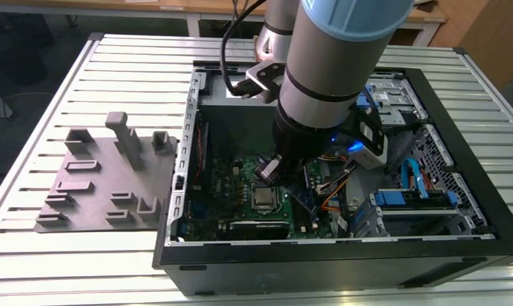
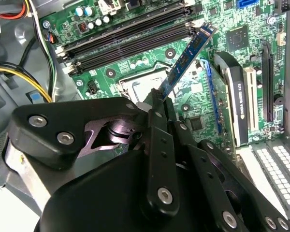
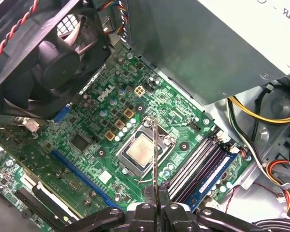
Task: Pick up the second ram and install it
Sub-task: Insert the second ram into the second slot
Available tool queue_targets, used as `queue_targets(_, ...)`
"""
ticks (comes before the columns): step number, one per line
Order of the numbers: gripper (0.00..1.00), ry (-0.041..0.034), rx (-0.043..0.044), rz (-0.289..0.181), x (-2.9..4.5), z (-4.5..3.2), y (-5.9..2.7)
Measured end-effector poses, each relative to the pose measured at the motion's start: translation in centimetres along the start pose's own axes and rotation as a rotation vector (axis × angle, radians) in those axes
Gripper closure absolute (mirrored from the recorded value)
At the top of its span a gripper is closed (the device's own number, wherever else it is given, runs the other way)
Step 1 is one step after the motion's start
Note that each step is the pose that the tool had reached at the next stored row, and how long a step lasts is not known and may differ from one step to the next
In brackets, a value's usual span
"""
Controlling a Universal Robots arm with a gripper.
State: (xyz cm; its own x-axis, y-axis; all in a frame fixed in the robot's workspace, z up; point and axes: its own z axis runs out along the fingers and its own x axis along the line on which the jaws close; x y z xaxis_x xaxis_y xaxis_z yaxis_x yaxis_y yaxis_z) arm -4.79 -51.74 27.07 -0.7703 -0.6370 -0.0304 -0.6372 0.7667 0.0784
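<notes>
Because the black, open-sided computer case [image 1: 324,258] lay flat on the slatted metal table [image 1: 111,70], its inside faced up, which we judged was what let the grey-and-blue robot arm [image 1: 341,57] reach straight down into it. On the exterior view's left, just beside the case, stood the grey plastic slotted holder block [image 1: 103,185].

The case held a grey metal power supply [image 3: 208,48], a black fan [image 3: 48,58], bundled coloured cables and the green motherboard [image 3: 101,140]. On that board we saw the square silver processor socket [image 3: 140,152] and, just beside it, a row of long dark memory slots [image 3: 203,162]. A blue strip ran along the outermost slot; we could not tell whether it was a seated stick.

The black gripper [image 2: 159,102] hung above the socket, its fingers closed on the second ram [image 2: 186,55], a thin blue-green board with black chips. It was clamped at one end, so most of its length reached out towards the slots, apart from them and not yet seated. We took that hold to keep its long edges free.
</notes>
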Motion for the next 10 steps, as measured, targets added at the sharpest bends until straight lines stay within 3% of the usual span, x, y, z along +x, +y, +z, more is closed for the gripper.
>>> queue_targets(10,0.86,0.0003,0.0020,0.012,0.00,0.07,-0.01)
